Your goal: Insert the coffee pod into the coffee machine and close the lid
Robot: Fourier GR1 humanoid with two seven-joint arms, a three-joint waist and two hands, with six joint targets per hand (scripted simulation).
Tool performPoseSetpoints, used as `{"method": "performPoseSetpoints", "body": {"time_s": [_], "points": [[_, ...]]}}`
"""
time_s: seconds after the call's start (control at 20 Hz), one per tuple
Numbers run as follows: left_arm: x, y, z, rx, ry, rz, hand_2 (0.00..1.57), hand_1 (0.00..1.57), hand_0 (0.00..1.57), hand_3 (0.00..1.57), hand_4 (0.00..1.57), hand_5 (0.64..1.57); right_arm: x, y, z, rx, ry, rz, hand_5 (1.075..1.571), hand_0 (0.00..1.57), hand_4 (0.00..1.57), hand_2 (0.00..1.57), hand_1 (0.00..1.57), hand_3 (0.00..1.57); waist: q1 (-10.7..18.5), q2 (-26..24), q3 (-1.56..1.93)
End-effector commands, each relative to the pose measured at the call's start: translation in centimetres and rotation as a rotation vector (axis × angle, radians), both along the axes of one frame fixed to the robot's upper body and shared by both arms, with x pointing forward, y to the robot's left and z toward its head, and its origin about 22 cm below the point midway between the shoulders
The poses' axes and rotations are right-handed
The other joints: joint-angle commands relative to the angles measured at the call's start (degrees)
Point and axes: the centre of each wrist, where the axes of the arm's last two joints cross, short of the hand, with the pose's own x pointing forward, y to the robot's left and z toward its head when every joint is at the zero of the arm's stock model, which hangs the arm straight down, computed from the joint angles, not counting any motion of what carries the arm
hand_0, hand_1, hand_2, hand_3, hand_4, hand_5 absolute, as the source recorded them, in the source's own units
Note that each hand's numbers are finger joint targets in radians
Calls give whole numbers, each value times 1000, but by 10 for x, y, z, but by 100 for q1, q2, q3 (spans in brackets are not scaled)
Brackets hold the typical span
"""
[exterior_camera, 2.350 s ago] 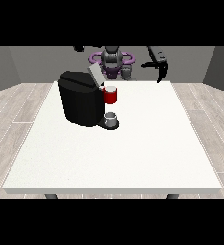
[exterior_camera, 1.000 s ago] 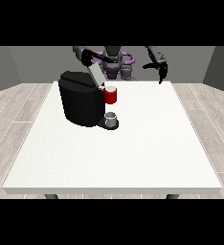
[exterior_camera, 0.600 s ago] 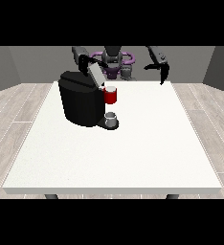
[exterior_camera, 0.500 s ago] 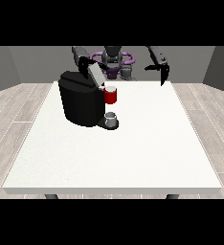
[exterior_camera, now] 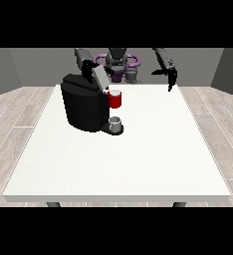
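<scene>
The black coffee machine point(exterior_camera: 83, 103) stands on the left half of the white table point(exterior_camera: 138, 164). Its grey lid point(exterior_camera: 99, 77) is tilted up above the machine's top. The hand at the view's left point(exterior_camera: 90, 65) is at the lid's upper end. A red thing at the machine point(exterior_camera: 115, 99) sits at its front. Below it, a small grey thing point(exterior_camera: 116, 122) rests on the machine's base. The hand at the view's right point(exterior_camera: 171, 75) hangs above the table's far right edge, its spread fingers pointing left and down and holding nothing.
The robot's body point(exterior_camera: 119, 63) is behind the table's far edge. Grey walls and a wood-look floor surround the table.
The hand at the view's left has come forward from behind the machine to the lid, which now stands tilted up. The hand at the view's right has moved slightly right and toward the table.
</scene>
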Motion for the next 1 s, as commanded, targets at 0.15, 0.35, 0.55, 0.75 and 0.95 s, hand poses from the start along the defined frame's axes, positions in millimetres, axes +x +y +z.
{"method": "performPoseSetpoints", "body": {"time_s": [0.15,0.35,0.55,0.75,0.95], "points": [[14,16,5,4,-27,-5,0,0,0,0,354,1571,15,24,15,-15,-11,28,1571,0,427,0,0,0,43,300,35],[11,33,7,-17,-12,10,0,0,0,0,375,1571,8,47,4,-73,1,65,1571,0,454,0,0,0,134,186,34],[19,-1,8,-16,13,-45,0,0,0,0,385,1571,11,52,11,-91,2,81,1571,0,421,0,0,0,294,44,36],[30,2,7,-26,-8,-19,0,0,0,0,366,1571,13,79,38,-127,-43,69,1571,0,374,0,0,0,249,297,32],[24,-4,6,-25,-28,-80,0,0,0,0,372,1571,24,72,54,-182,-89,50,1571,0,375,0,0,0,556,316,35]]}}
